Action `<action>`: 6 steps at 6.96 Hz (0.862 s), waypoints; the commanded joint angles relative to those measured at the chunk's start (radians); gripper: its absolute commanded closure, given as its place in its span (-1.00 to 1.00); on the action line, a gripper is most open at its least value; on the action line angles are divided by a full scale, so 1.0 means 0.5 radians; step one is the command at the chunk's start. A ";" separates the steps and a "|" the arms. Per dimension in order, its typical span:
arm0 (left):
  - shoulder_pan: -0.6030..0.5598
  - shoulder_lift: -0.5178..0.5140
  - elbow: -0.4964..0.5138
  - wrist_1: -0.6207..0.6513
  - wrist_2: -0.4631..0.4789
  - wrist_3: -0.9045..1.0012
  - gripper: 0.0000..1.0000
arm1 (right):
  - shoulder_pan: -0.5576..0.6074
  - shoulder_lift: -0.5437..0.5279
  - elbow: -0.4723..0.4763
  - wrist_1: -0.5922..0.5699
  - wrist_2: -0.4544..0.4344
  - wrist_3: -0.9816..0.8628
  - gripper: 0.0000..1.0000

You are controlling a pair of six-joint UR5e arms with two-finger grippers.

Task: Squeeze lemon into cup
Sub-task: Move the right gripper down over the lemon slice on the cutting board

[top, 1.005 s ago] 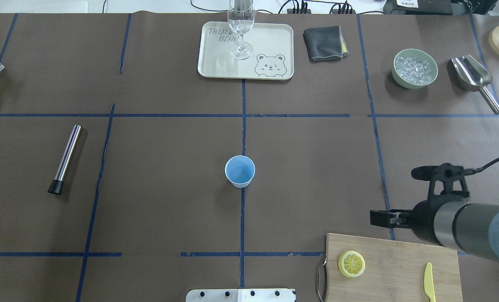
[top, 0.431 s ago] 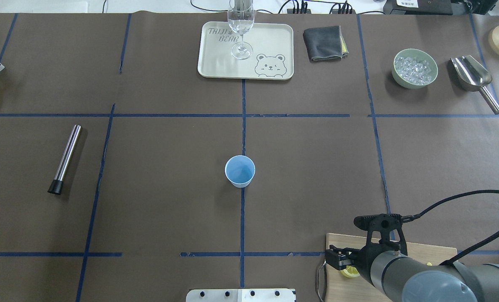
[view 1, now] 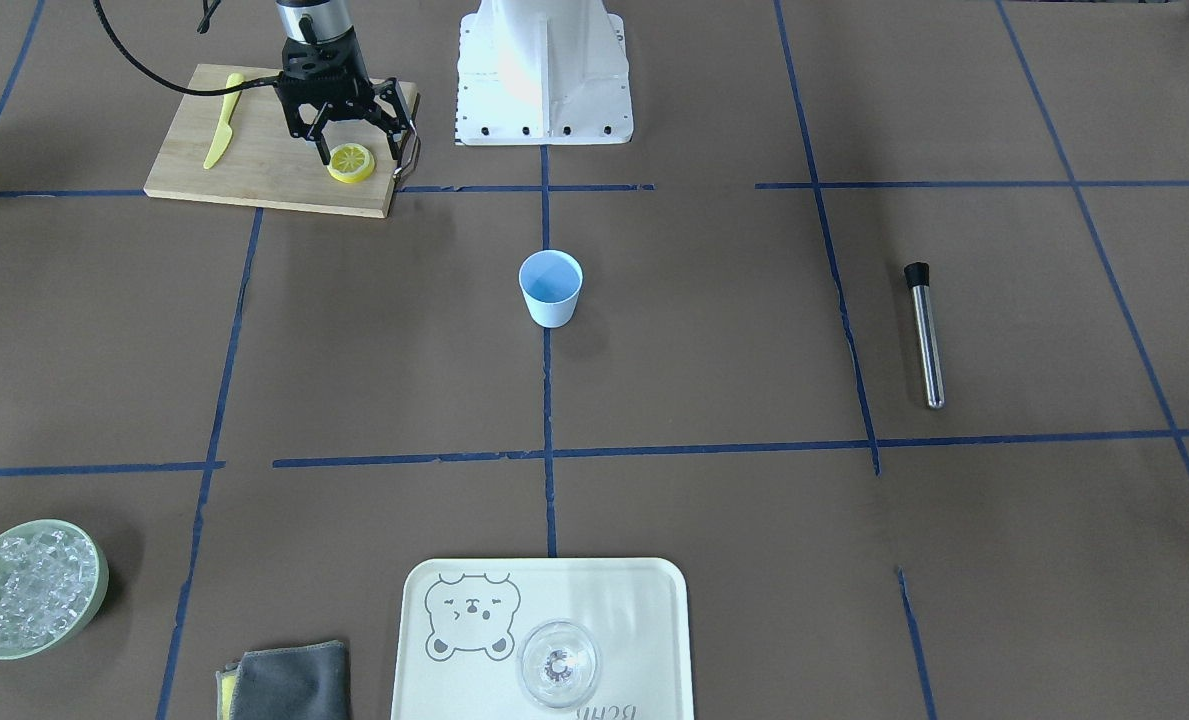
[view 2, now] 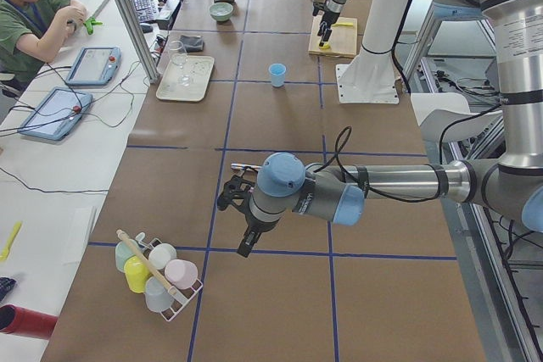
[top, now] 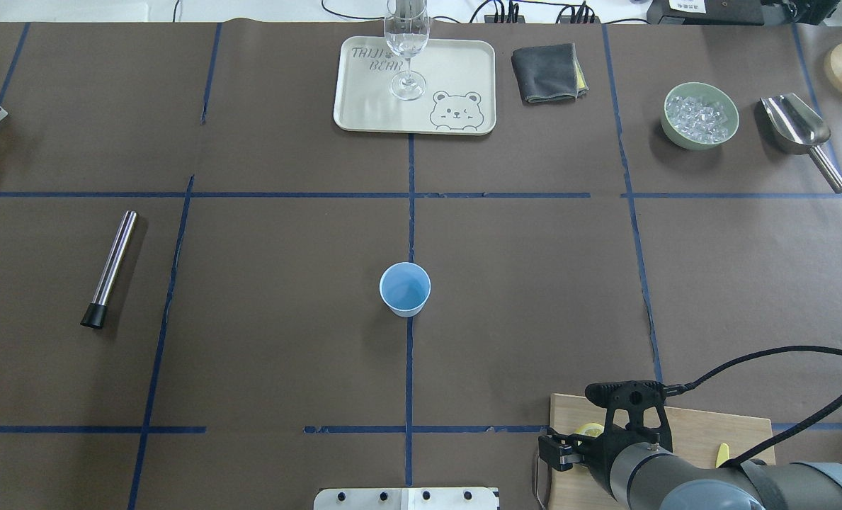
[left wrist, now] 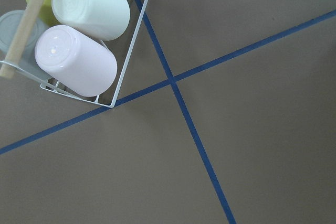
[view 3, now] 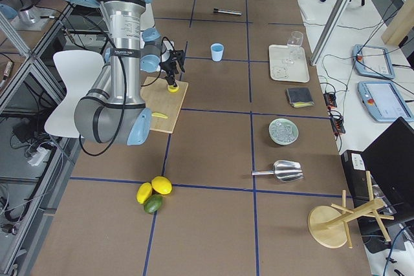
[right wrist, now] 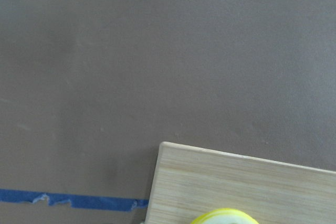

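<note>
The lemon slice (view 1: 351, 162) lies flat on the wooden cutting board (view 1: 254, 170). My right gripper (view 1: 362, 140) hangs just above it, open and empty, fingers spread to either side of the slice. In the overhead view the right gripper (top: 561, 453) hides most of the lemon slice (top: 590, 430). The slice's rim shows at the bottom of the right wrist view (right wrist: 223, 216). The pale-blue cup (top: 405, 287) stands upright mid-table, far from the board. My left gripper (view 2: 236, 203) shows only in the exterior left view; it is open.
A yellow plastic knife (view 1: 220, 135) lies on the board. A tray (top: 364, 99) with a clear glass (top: 406, 49), grey cloth (top: 547, 72), ice bowl (top: 700, 115) and scoop (top: 799, 131) sit at the far side. A steel rod (top: 111, 268) lies left. A cup rack (left wrist: 79, 35) is near the left gripper.
My right arm has swung back toward the robot's side and over the cutting board; its gripper now sits above the lemon slice and covers most of it in the overhead view.
</note>
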 commanded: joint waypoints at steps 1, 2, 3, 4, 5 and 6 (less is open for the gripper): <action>0.000 0.001 0.000 0.001 0.000 0.000 -1.00 | -0.009 -0.062 -0.001 -0.009 -0.006 -0.001 -1.00; 0.000 0.004 0.000 0.001 0.000 0.000 -1.00 | -0.012 -0.081 -0.001 0.003 -0.003 -0.001 -1.00; 0.000 0.004 0.000 0.004 0.000 0.000 -1.00 | -0.018 -0.081 -0.004 0.012 0.000 -0.001 -1.00; 0.003 0.004 0.000 0.004 0.000 0.000 -1.00 | -0.024 -0.081 -0.007 0.012 0.000 0.005 -1.00; 0.003 0.004 0.000 0.001 0.000 0.000 -1.00 | -0.027 -0.081 -0.011 0.012 0.003 0.005 -1.00; 0.000 0.004 0.000 0.004 0.000 0.000 -1.00 | -0.030 -0.078 -0.014 0.012 0.003 0.005 -1.00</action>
